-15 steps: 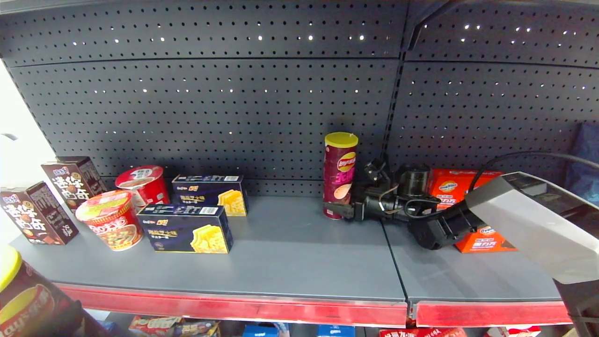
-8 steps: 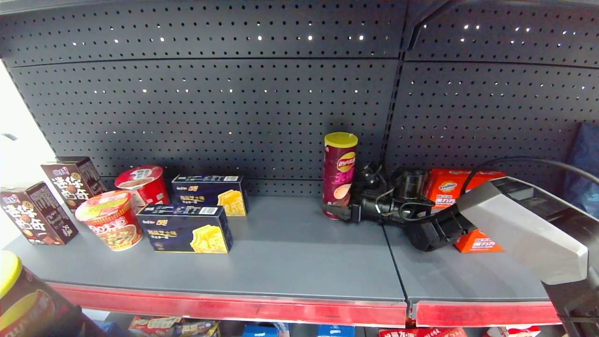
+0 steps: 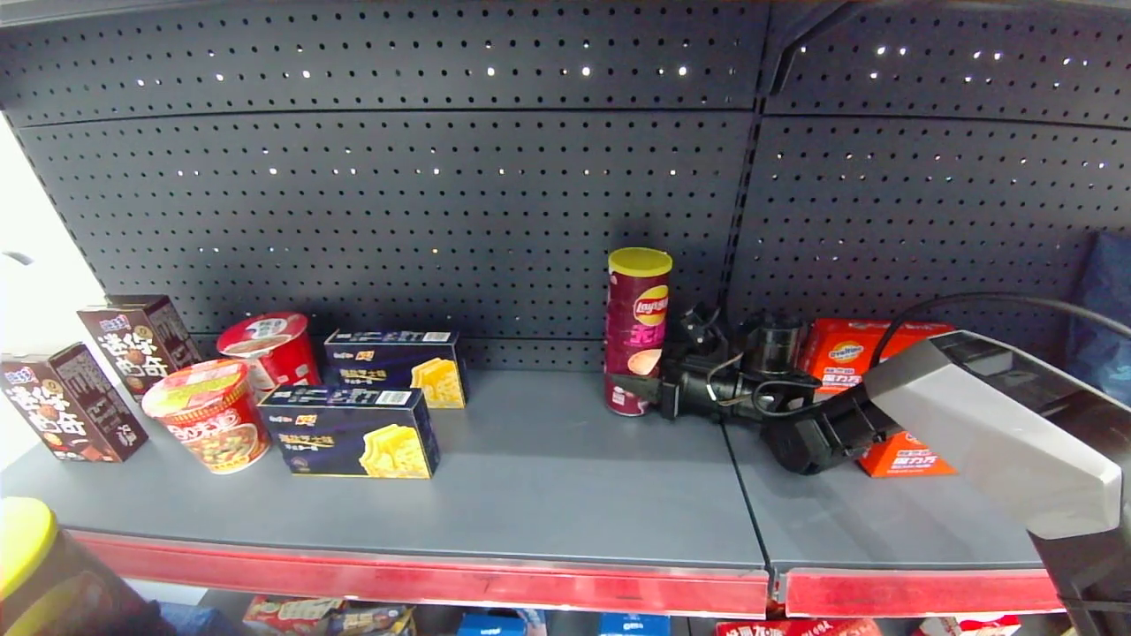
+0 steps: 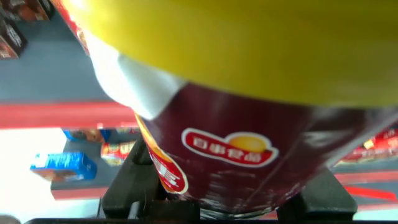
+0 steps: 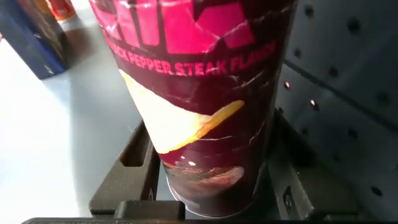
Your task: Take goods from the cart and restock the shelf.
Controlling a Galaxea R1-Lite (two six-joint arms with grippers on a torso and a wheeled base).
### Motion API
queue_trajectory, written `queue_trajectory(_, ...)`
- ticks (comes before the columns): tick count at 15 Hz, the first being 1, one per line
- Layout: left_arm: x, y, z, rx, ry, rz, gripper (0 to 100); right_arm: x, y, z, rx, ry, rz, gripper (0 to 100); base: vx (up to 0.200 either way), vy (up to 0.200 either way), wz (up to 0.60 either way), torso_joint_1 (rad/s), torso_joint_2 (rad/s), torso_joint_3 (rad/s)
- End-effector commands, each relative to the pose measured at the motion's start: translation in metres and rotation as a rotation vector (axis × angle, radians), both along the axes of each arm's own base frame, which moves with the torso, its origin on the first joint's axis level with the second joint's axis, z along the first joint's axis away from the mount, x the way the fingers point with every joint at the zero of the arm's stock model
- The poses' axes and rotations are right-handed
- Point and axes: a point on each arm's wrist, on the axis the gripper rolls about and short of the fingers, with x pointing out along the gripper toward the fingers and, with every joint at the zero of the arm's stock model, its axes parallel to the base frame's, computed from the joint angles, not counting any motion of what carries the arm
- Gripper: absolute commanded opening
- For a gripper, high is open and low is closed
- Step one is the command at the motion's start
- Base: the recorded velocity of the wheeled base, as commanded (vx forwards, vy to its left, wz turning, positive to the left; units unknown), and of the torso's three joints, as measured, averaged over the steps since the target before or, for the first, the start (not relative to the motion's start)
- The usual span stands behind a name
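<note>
On the grey metal shelf [image 3: 548,477], head view: a maroon cylindrical chip can with a yellow plastic lid [image 3: 638,331] stands upright near the dark pegboard back wall [image 3: 398,221], with the right gripper [image 3: 638,390] clamped round its lower part. Orange cardboard boxes [image 3: 848,353] are partly hidden by that arm, and a second yellow-lidded maroon chip can [image 3: 35,574] is at the bottom-left corner, in front of the shelf edge. Left wrist view: the left gripper [image 4: 217,199] is closed on that second can [image 4: 249,130], black fingers [image 4: 127,186] tight on both sides. Right wrist view: black fingers [image 5: 121,177] hug the first can's [image 5: 199,99] base, standing on the shelf, with the pegboard just behind.
</note>
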Motion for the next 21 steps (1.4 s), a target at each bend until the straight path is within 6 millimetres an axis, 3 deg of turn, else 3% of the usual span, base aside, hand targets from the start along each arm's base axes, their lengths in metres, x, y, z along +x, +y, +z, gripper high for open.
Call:
queue_trajectory(1, -0.009, 0.0, -0.002, 0.0, -0.017, -0.001, 0, -0.014, 0.002, 0.024, 0.013, -0.033, 0.012, 0, 0.0, 0.0, 0.0, 0.0, 0.0, 0.0)
queue_trajectory(4, -0.017, 0.0, -0.005, -0.001, -0.019, -0.001, 0, -0.03, 0.001, 0.035, 0.014, -0.039, -0.01, 0, 0.0, 0.0, 0.0, 0.0, 0.0, 0.0)
queue_trajectory(5, -0.021, 0.0, -0.003, -0.001, -0.026, -0.001, 0, -0.048, -0.006, 0.045, 0.016, -0.045, -0.016, 0, 0.0, 0.0, 0.0, 0.0, 0.0, 0.0)
queue_trajectory(8, -0.021, 0.0, -0.002, -0.001, -0.034, -0.002, 0, -0.071, -0.012, 0.055, 0.002, -0.033, -0.088, 0, 0.0, 0.0, 0.0, 0.0, 0.0, 0.0)
queue_trajectory(13, -0.021, 0.0, 0.004, -0.001, -0.054, -0.004, 0, -0.135, -0.036, 0.073, -0.019, 0.0, -0.083, 0, 0.0, 0.0, 0.0, 0.0, 0.0, 0.0)
queue_trajectory(16, -0.021, 0.0, 0.01, -0.002, -0.072, -0.006, 0, -0.157, -0.038, 0.067, -0.012, -0.021, -0.057, 0, 0.0, 0.0, 0.0, 0.0, 0.0, 0.0)
queue_trajectory(21, -0.021, 0.0, 0.013, -0.003, -0.081, -0.001, 0, -0.187, -0.043, 0.033, -0.032, 0.014, -0.033, 0, 0.0, 0.0, 0.0, 0.0, 0.0, 0.0)
